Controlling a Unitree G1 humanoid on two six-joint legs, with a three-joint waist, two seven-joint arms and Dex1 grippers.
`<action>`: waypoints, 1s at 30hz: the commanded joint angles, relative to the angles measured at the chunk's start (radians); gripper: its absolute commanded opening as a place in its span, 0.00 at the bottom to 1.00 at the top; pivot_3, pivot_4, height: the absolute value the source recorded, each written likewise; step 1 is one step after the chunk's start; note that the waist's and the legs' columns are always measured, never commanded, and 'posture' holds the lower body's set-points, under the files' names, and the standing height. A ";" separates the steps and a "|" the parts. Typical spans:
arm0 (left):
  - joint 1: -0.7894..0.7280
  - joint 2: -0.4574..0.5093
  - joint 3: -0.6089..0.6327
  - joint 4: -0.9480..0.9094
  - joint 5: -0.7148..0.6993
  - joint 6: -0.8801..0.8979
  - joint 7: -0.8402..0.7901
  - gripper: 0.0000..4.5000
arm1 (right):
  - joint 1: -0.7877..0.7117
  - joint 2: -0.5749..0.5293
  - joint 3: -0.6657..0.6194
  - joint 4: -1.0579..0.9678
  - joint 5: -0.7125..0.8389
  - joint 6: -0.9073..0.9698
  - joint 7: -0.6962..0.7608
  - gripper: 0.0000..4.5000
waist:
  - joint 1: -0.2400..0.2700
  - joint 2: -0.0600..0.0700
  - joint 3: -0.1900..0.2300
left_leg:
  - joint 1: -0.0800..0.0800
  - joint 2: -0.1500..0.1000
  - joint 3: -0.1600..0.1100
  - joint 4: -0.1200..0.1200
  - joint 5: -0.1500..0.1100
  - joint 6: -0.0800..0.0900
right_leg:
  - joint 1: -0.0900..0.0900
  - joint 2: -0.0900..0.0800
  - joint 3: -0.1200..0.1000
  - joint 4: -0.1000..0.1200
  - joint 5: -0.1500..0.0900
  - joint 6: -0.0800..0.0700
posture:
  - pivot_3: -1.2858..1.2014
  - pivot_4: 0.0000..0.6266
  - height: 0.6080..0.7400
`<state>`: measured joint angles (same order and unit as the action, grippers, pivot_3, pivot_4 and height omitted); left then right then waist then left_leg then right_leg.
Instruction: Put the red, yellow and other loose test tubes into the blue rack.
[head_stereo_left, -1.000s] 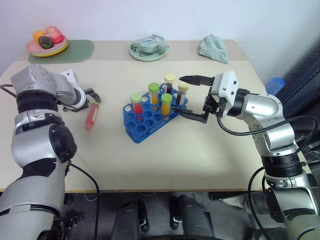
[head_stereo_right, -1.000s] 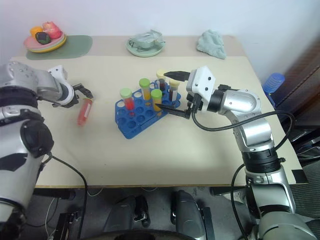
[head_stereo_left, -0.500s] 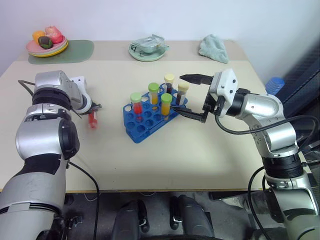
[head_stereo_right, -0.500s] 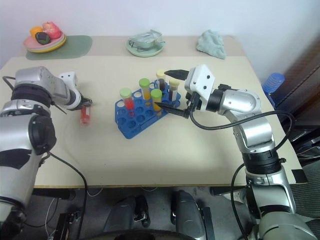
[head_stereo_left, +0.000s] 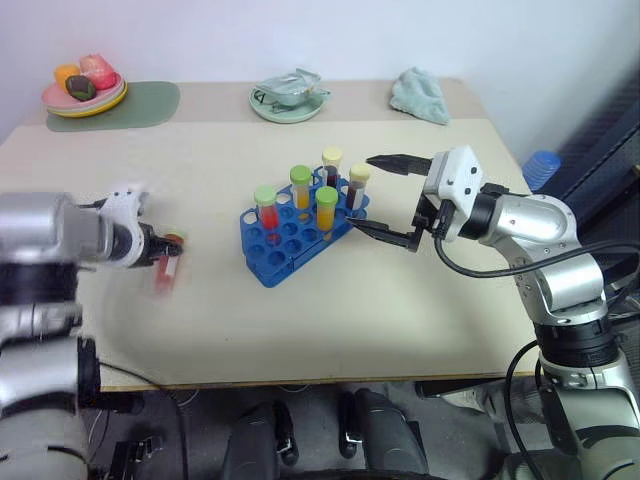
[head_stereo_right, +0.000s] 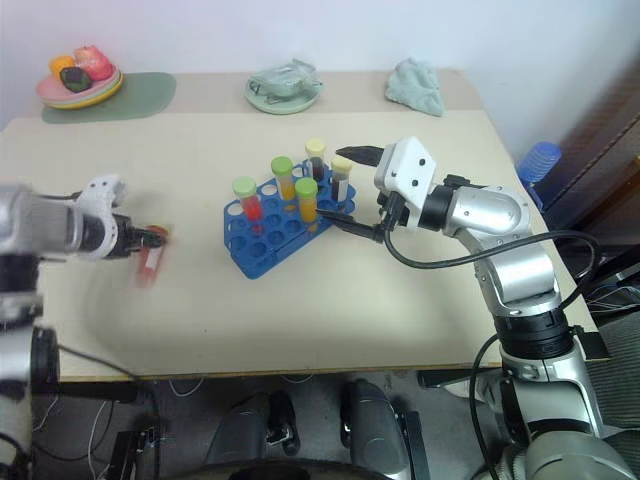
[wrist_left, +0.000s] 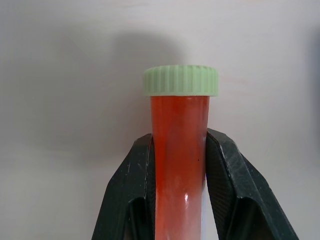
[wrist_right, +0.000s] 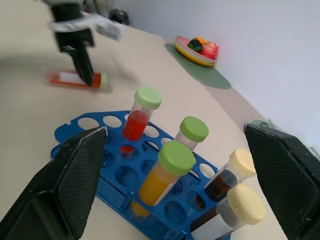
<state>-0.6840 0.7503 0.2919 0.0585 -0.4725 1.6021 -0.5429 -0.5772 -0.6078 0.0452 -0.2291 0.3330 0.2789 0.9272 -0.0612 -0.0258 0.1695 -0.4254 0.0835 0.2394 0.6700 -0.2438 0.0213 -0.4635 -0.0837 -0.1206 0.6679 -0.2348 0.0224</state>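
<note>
Red tube (wrist_left: 179, 150) clamped between left fingers (wrist_left: 231, 170), green cap beyond fingertips

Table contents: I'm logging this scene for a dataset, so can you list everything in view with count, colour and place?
Blue rack: one, blue, mid-table.
Racked tubes: five, three green-capped, two cream-capped, standing in the rack.
Loose tube: one, red with green cap, between the left gripper's fingers.
Fruit plate: one, yellow and pink, far left corner on a green mat.
Green dish: one, far edge, centre.
Cloth: one, pale green, far right.
Table: one, beige.
Left gripper: shut on the loose tube.
Right gripper: open, beside the rack.
</note>
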 joint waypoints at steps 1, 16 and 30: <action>0.170 -0.023 0.231 -0.349 -0.215 -0.169 -0.206 0.17 | -0.011 -0.002 -0.027 -0.013 0.010 -0.016 -0.007 1.00 | 0.002 0.000 0.000 | 0.000 0.000 0.000 0.000 0.000 0.000 | 0.000 0.000 0.000 0.000 0.000 0.000 | 0.52 0.24 1.00; 0.308 -0.295 -0.040 -0.402 -0.080 -1.129 -0.362 0.17 | 0.167 -0.024 -0.130 -0.162 0.038 0.038 -0.108 1.00 | 0.021 0.000 -0.001 | 0.003 -0.001 0.000 -0.003 -0.001 0.000 | 0.004 0.000 0.000 -0.004 0.000 0.000 | 0.52 0.24 1.00; 0.213 -0.515 -0.285 0.024 0.143 -1.670 -0.364 0.17 | 0.645 -0.050 -0.437 -0.536 0.377 0.337 -0.238 1.00 | 0.022 0.000 -0.002 | 0.003 -0.001 -0.003 -0.002 -0.004 0.007 | 0.006 0.001 -0.001 -0.006 0.000 0.000 | 0.52 0.24 1.00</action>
<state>-0.4648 0.2391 0.0143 0.0821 -0.3434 -0.0020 -0.9017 0.0631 -0.6480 -0.3484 -0.7045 0.6571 0.6031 0.7110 -0.0388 -0.0259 0.1675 -0.4229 0.0828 0.2350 0.6682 -0.2485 0.0294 -0.4577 -0.0821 -0.1217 0.6617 -0.2348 0.0220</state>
